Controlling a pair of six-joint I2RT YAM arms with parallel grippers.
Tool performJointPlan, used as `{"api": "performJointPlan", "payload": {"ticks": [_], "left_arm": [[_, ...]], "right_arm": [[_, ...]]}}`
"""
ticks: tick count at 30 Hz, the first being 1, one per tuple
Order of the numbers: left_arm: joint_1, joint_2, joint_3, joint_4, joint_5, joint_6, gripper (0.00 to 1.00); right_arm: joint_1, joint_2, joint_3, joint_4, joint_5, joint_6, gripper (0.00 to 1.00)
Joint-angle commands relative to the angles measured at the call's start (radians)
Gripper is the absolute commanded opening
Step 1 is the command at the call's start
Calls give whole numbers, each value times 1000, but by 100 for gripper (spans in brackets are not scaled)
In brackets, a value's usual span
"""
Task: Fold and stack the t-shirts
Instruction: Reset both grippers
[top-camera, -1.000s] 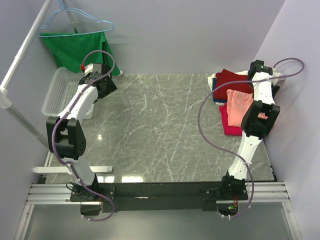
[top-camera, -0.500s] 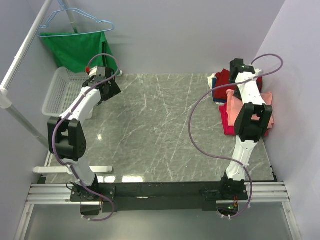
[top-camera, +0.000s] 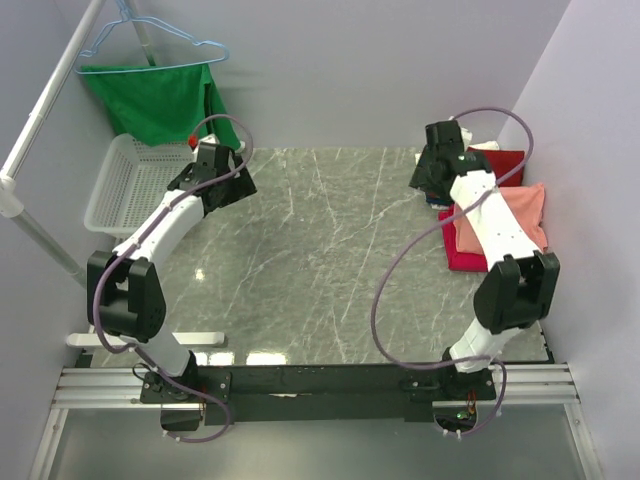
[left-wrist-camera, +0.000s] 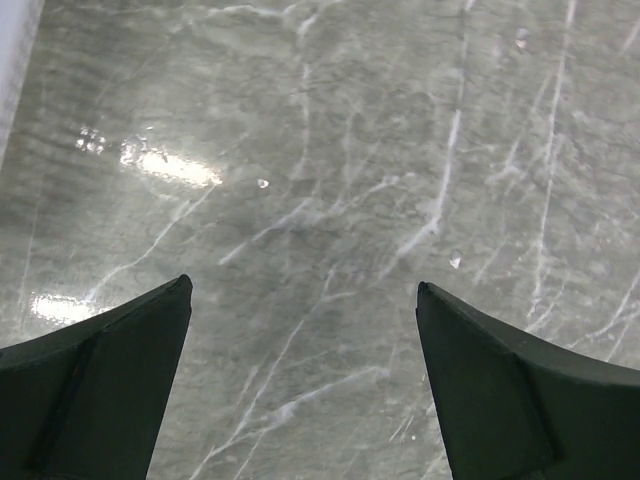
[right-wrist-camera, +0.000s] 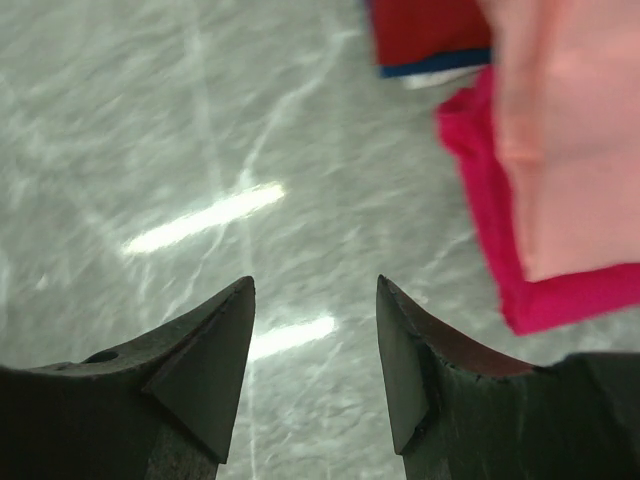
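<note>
Lengthwise left-right, salmon-pink t-shirt (top-camera: 530, 207) atop crimson t-shirt (top-camera: 461, 256), left gripper (left-wrist-camera: 300, 335), right gripper (right-wrist-camera: 315, 335) agape, empty.

T-shirts (top-camera: 528, 207) stacked right, white basket (top-camera: 122, 185) left

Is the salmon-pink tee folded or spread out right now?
Folded: the salmon-pink tee lies as a compact, straight-edged rectangle on top of the crimson-pink tee, not spread across the table.

No readable text, label, brand, number or sign shows in any view.
</note>
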Motion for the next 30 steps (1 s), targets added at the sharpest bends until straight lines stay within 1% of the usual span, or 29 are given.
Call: {"api": "performJointPlan", "payload": {"ticks": [1, 2, 3, 7, 15, 19, 23, 24, 30], "left_arm": [[-28, -90, -42, 81, 25, 41, 100], [-32, -99, -61, 87, 28, 46, 99], [-40, -108, -71, 90, 27, 47, 99], [-69, -160, -112, 90, 18, 53, 99], [-181, -257, -200, 98, -51, 58, 99], [-218, -318, -252, 116, -84, 52, 100], [-261, -349, -270, 115, -134, 56, 100], [-264, -358, -272, 113, -150, 58, 99], [-290, -382, -283, 90, -203, 64, 99]], "right_arm": [[84, -131, -147, 138, -104, -40, 59], [116, -160, -214, 196, -127, -46, 59], [135, -214, -246, 221, -144, -47, 59], [184, -297, -365, 301, -222, -35, 59], [297, -374, -465, 364, -241, -49, 59], [351, -433, -548, 421, -264, -66, 59], [376, -489, -594, 441, -267, -67, 58], [380, -499, -603, 444, -297, -75, 58], [393, -564, -631, 433, -291, -92, 58]]}}
